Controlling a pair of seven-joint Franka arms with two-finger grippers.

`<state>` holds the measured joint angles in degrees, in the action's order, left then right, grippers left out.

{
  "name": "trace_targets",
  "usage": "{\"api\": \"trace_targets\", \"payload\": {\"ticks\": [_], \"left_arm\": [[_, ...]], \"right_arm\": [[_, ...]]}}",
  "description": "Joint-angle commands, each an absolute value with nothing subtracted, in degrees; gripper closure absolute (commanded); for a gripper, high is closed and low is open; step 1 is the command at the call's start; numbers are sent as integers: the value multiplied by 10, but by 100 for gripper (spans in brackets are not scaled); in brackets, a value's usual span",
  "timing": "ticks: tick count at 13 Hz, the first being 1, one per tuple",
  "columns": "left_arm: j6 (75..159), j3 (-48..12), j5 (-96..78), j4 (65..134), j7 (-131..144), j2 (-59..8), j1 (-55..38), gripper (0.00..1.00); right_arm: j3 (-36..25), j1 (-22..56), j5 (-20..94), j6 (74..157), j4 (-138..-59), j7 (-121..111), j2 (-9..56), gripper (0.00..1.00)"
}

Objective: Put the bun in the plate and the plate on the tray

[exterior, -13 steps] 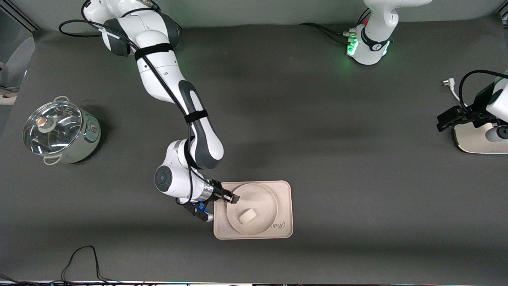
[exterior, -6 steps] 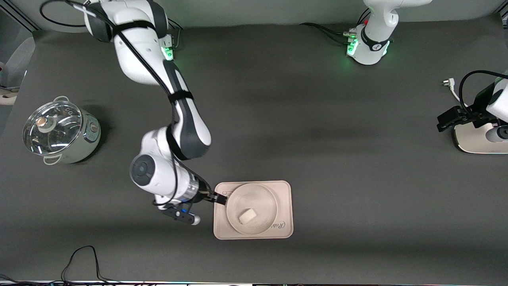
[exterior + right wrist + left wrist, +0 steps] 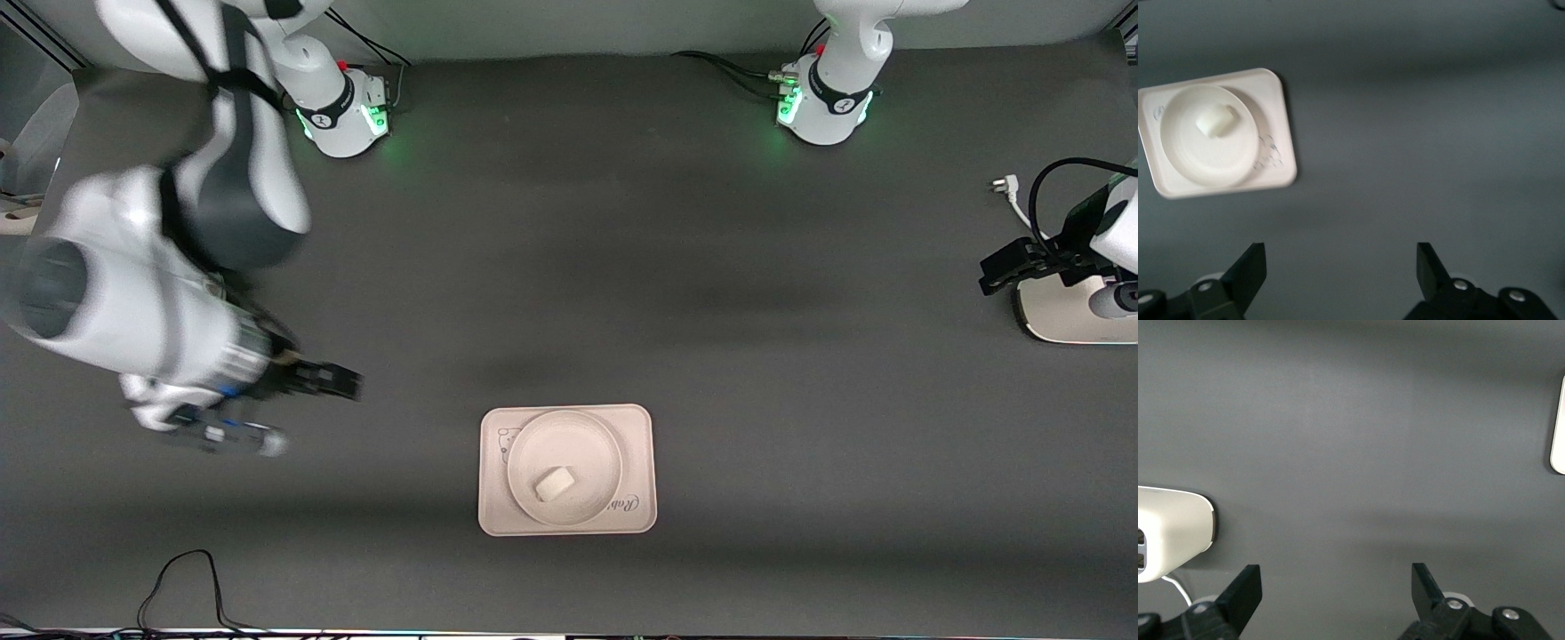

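Right gripper at mid-left of the front view, jaws spread wide, empty (blurred). Small white bun on round cream plate on cream rectangular tray, lower centre. Left gripper wide open, empty, waiting.

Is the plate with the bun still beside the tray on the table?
No, in the front view the plate with the bun in it rests on the tray.

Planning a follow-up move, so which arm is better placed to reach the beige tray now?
Right, probably. Its open tool hangs over bare table near the cream rectangular tray; the left tool waits, open, at the left arm's end of the table.
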<state>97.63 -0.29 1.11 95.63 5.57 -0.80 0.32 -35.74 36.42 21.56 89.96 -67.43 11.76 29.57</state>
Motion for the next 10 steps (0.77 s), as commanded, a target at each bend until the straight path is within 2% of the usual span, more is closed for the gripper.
{"api": "trace_targets", "payload": {"ticks": [1,4,6,10], "left_arm": [[987,-2,9,972,54,8,4,0],[987,-2,9,972,54,9,3,0],[986,-2,9,971,54,10,3,0],[986,-2,11,969,54,11,3,0]], "right_arm": [[-340,350,142,859,-742,96,198,0],[-267,269,69,860,-831,-2,88,0],[-263,247,66,860,-856,-11,63,0],[-159,158,21,893,-964,-12,-28,0]]}}
